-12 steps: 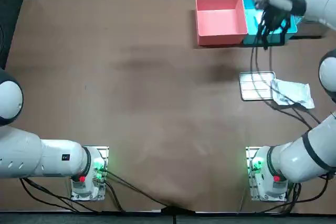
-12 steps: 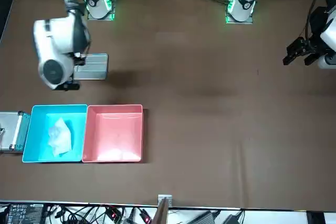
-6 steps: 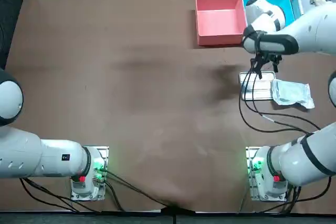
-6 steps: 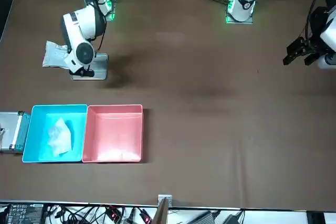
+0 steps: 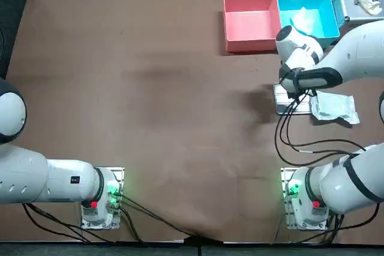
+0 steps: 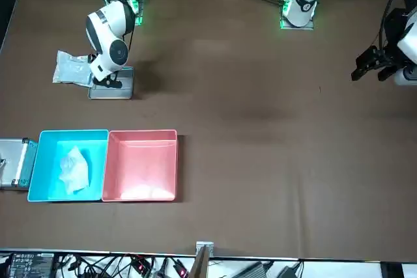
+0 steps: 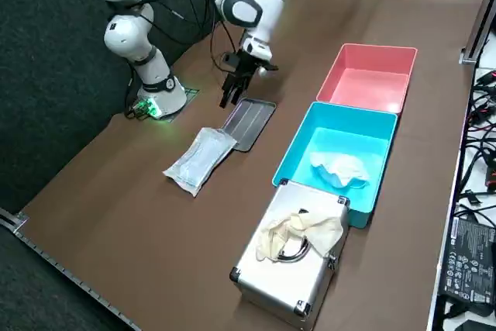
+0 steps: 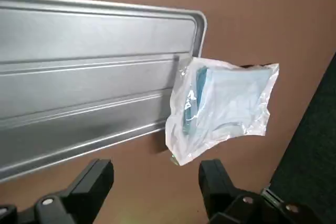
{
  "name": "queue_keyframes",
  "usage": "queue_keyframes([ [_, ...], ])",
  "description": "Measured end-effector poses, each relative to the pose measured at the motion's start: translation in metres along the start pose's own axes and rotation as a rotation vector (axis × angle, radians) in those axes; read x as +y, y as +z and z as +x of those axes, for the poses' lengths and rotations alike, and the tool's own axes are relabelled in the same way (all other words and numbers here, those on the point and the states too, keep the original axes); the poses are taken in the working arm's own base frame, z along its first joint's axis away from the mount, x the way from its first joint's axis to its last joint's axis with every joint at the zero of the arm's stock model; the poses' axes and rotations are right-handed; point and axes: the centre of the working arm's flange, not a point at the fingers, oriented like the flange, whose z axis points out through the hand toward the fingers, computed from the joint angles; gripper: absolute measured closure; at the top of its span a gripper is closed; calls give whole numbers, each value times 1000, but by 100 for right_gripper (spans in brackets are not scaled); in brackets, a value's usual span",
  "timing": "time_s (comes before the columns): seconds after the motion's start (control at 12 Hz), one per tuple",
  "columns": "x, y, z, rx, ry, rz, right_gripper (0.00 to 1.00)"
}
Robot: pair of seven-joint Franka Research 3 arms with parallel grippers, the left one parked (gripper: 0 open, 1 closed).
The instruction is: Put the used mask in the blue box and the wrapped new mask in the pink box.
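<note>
The used mask (image 5: 304, 18) (image 6: 72, 165) (image 7: 341, 169) lies crumpled inside the blue box (image 5: 327, 8) (image 6: 47, 151) (image 7: 308, 147). Beside it, the pink box (image 5: 252, 23) (image 6: 142, 164) (image 7: 364, 77) holds nothing. The wrapped new mask (image 5: 333, 106) (image 6: 70, 68) (image 7: 199, 159) (image 8: 223, 108) lies flat on the table, touching one end of a metal tray (image 5: 287, 106) (image 6: 119, 88) (image 7: 251, 119) (image 8: 89, 72). My right gripper (image 5: 299, 90) (image 6: 111, 83) (image 7: 229, 91) (image 8: 156, 182) hovers over the tray, next to the wrapped mask, open and holding nothing.
A silver metal case (image 5: 358, 2) (image 6: 13, 164) (image 7: 291, 261) with a pale cloth on its lid stands against the blue box's outer side. The arm's black cables (image 5: 288, 130) hang over the table between the tray and the base.
My right gripper has moved from over the blue box back toward the robot and down over the metal tray. The used mask stayed in the blue box throughout.
</note>
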Motion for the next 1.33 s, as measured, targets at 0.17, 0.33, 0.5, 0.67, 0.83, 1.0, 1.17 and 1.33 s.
queue_keyframes([
  [0.17,6,18,-1,-4,27,11,0],
  [0.33,13,37,-2,-13,29,17,0],
  [0.5,14,52,-5,-21,8,-8,0],
  [0.67,15,67,-5,-31,-11,-31,0],
  [0.83,26,85,1,-40,-3,-34,0],
  [1.0,36,88,7,-30,10,-32,0],
  [1.17,45,85,15,-22,32,-25,0],
  [1.33,49,83,20,-15,46,-17,0],
])
